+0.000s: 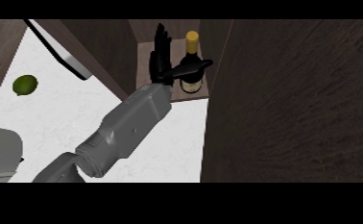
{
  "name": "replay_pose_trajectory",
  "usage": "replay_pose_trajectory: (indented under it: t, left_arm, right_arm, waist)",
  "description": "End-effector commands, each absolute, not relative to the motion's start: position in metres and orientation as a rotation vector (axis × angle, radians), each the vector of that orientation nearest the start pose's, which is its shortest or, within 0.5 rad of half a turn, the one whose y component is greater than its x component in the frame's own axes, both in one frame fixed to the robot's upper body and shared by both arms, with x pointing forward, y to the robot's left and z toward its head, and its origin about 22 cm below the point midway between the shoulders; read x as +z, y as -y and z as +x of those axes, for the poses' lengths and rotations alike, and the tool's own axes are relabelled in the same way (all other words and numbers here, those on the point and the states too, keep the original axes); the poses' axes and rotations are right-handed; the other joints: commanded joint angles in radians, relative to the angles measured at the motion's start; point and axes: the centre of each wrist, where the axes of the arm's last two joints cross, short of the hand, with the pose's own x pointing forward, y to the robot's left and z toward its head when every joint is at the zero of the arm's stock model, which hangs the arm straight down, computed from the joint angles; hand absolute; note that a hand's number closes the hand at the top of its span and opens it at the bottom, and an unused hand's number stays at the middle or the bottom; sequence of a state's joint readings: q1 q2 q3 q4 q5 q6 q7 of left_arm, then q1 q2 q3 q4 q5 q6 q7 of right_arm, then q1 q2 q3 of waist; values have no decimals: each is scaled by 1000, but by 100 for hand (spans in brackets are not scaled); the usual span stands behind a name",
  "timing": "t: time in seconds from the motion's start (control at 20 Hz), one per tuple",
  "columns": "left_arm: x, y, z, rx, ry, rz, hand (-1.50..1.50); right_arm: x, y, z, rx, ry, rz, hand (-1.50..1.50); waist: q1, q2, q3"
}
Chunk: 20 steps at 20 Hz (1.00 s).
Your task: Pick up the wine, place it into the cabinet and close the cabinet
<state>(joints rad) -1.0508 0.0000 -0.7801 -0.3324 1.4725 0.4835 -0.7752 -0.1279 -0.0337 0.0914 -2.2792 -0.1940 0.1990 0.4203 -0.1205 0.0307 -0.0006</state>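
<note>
Wine (pixel 190 69) stood upright on the cabinet shelf (pixel 186 98), just beyond the fingertips' reach to the thumb side of the one working hand (pixel 163 57), which, by the way its forearm came up from the lower left of the view, I took for the robot's left, though I could not be sure. That hand had its fingers straight and pointing deeper into the cabinet, alongside the bottle's neck, while the thumb stretched across the dark body of the bottle; I judged it spread wide rather than closed round anything, touching or nearly touching the glass. From where I stood the placing looked done and the closing not yet begun. The withdrawal looked to carry little risk: the thumb sat on the near side of the bottle, so dragging the arm straight out would have drawn the thumb away from the bottle and toward the shelf's front lip, which lay just beneath the wrist. The open cabinet door (pixel 60 50) hung off to the right of the hand and bottle, and swinging it shut before the arm cleared would have caught the arm. A lime (pixel 25 84) lay on the counter (pixel 163 141) well away behind the elbow, out of harm. The other hand did not show.
</note>
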Motion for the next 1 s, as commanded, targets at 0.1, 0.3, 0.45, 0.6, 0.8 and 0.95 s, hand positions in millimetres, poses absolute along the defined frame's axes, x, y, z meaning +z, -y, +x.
replay_pose_trajectory:
  t: [0.1,0.3,0.45,0.6,0.8,0.95]
  left_arm:
    - [18,-51,396,344,1725,-70,-150]
    - [26,-34,386,360,1731,-126,-150]
    - [16,-46,390,383,1744,-140,-150]
    - [7,-39,374,362,1726,-179,-150]
    - [10,-31,369,338,1739,-247,-150]
    - [-14,-41,358,313,1732,-246,-150]
  right_arm:
    - [181,199,187,321,1966,373,-150]
    - [174,193,202,324,1914,370,-150]
    - [180,201,192,327,1934,381,-150]
    - [184,210,185,317,1929,350,-150]
    - [175,208,181,301,1916,344,-150]
    - [191,203,182,295,1932,349,-150]
  waist:
    - [10,-6,0]
    - [28,-8,0]
    - [14,-3,0]
    - [44,-14,0]
    - [61,-18,1]
    - [70,-20,0]
